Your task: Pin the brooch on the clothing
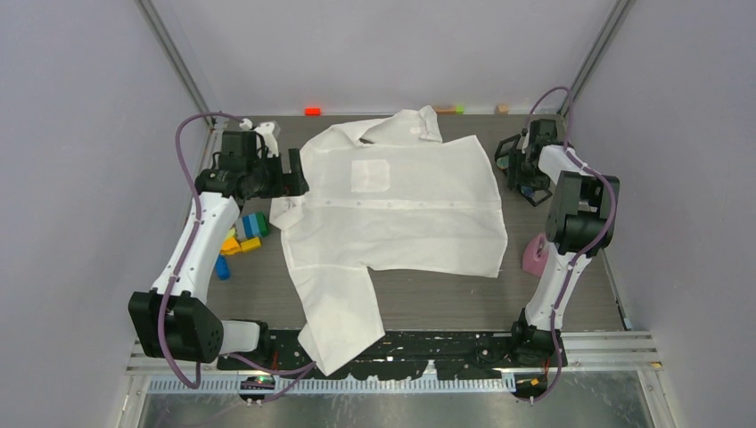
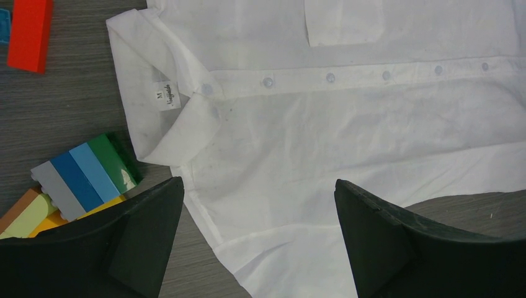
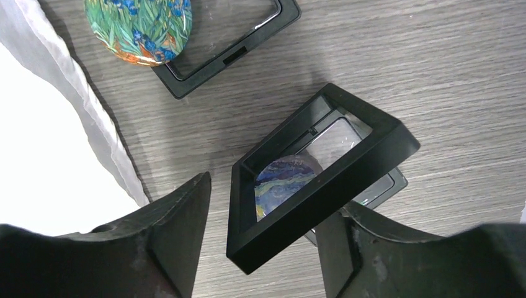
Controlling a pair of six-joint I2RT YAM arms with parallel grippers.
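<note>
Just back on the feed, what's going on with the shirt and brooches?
Nothing is pinned yet. The large white button-up shirt lies spread on the grey table. The left arm hovers at its collar, jaws wide open and empty. The right arm has open jaws either side of a tilted black square display case holding a round blue swirl-painted brooch. A second round, flower-painted brooch rests on another black case nearby.
</note>
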